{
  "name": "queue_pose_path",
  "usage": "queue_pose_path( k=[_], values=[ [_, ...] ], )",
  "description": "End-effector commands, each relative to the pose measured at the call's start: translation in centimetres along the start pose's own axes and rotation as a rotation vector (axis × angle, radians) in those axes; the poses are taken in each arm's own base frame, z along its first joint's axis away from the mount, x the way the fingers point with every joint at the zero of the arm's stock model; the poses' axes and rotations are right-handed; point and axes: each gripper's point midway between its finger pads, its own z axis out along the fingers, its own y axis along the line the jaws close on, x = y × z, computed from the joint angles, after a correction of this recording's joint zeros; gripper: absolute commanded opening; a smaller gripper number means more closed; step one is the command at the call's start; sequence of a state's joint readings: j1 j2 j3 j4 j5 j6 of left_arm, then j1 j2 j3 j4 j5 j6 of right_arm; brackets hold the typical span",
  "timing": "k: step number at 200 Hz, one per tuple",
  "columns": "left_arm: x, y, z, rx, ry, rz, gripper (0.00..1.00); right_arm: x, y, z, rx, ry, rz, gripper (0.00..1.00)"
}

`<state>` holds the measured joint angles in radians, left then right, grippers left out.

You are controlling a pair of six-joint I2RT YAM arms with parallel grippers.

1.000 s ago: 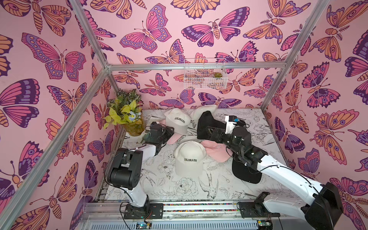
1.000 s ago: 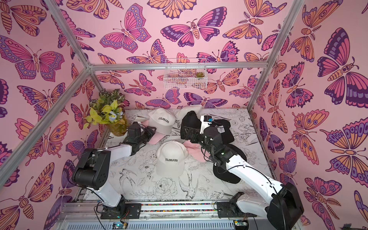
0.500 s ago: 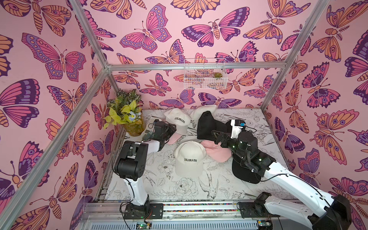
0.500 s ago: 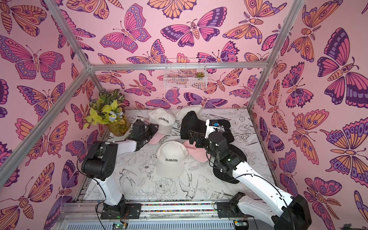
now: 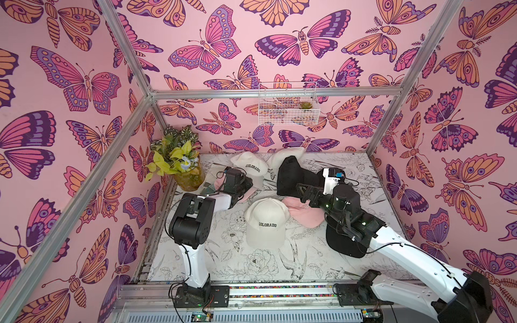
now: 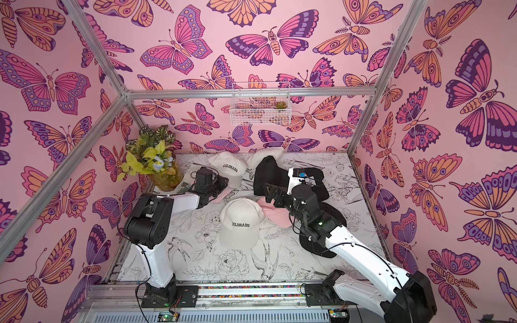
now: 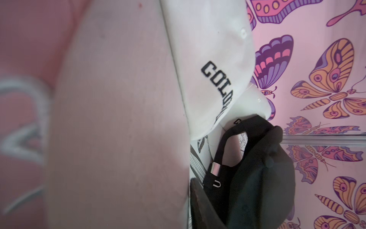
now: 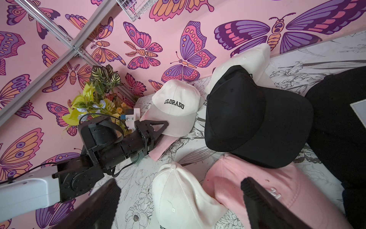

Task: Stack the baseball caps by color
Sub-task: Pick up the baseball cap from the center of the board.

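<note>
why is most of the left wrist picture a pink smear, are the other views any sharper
Left wrist: a pink cap sits too close to the lens, out of focus; the white COLORADO cap and black cap beyond it are sharper. Right wrist: crisp, only the open right gripper blurs dark at the edge. Both top views: sharp, evenly lit.

Centre cap (image 5: 265, 221) lies on the table (image 5: 223, 260), another cap (image 5: 306, 214) touching its right, plant (image 5: 179, 165) behind-left.
</note>
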<state>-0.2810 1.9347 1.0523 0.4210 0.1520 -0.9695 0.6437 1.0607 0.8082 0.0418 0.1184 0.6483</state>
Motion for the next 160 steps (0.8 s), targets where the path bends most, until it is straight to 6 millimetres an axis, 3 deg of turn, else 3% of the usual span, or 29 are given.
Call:
queue_pose_path(
  k=[1, 16, 49, 68, 83, 93, 124, 160],
  values=[
    [-0.5, 0.4, -0.1, -0.023, -0.014, 0.027, 0.08, 0.7, -0.4, 0.4, 0.01, 0.019, -0.004, 0.99],
    [-0.9, 0.2, -1.0, -0.027, -0.038, 0.039, 0.04, 1.0, -0.7, 0.6, 0.014, 0.014, -0.004, 1.0],
    [-3.2, -3.2, -3.9, 0.064, -0.036, 0.166, 0.0, 0.9, -1.6, 1.3, 0.01, -0.024, 0.017, 0.99],
    [-4.4, -3.2, -6.0, 0.013, -0.024, 0.172, 0.0, 0.7, -2.7, 1.8, 0.051, 0.012, 0.047, 0.99],
    [-4.9, -3.6, -7.5, 0.017, -0.047, 0.179, 0.1, 0.7, -2.6, 2.1, 0.033, 0.03, 0.045, 0.99],
    [-4.9, -3.9, -8.3, 0.022, -0.043, 0.175, 0.0, 0.6, -2.3, 2.2, 0.019, 0.026, 0.035, 0.99],
    [-4.5, -6.1, -11.6, 0.116, -0.035, 0.259, 0.0, 0.6, -1.3, 2.4, -0.035, 0.041, -0.009, 0.99],
    [-2.0, -9.1, -15.1, 0.226, 0.103, 0.381, 0.0, 0.8, -0.1, 3.3, -0.116, 0.093, 0.017, 0.99]
  ],
)
